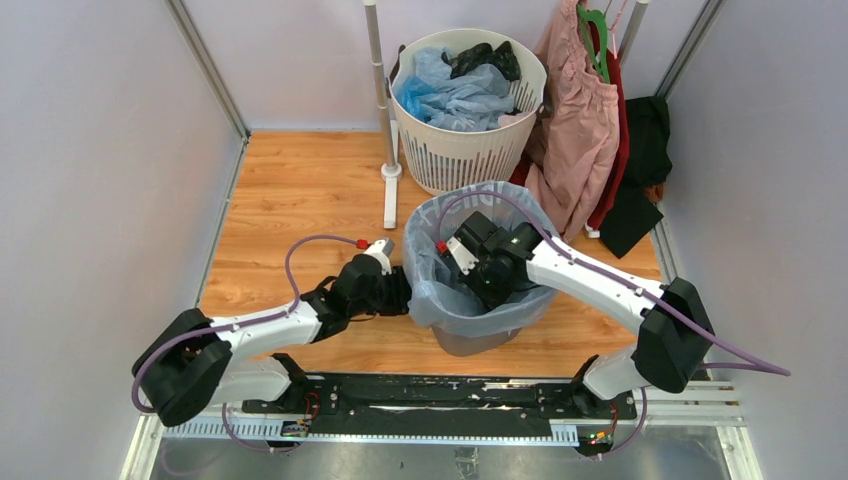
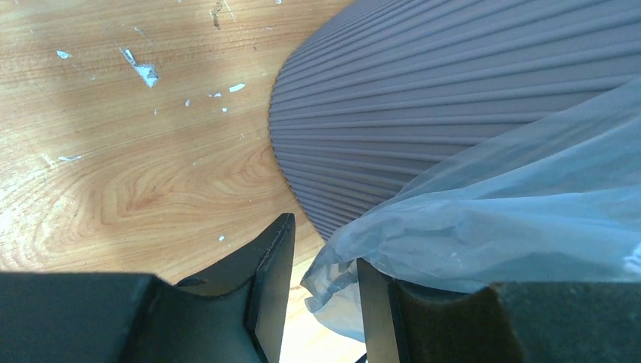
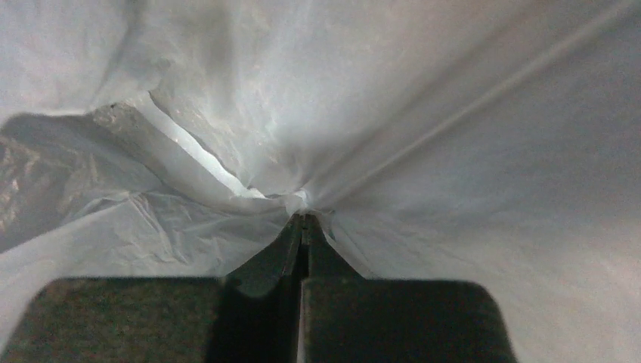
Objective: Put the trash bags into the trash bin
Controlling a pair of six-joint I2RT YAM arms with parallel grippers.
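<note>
Trash bag (image 1: 432,292) drapes over trash bin (image 1: 482,342) — right hand (image 1: 492,280) inside it.

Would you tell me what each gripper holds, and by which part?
The right gripper pinches an inner fold of the bag, inside the bin. The left gripper holds nothing: the bag hem merely hangs between its open fingers.

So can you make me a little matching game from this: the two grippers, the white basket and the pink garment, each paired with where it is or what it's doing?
Things:
1. right gripper
2. left gripper
3. white basket
4. pink garment

States:
A. hangs at the back right
B. shut on the pale blue bag, inside the trash bin
C. outside the bin's wall, jaws apart around the bag's hem
D. holds crumpled blue and black bags

Pairs: 1-B, 2-C, 3-D, 4-A
</note>
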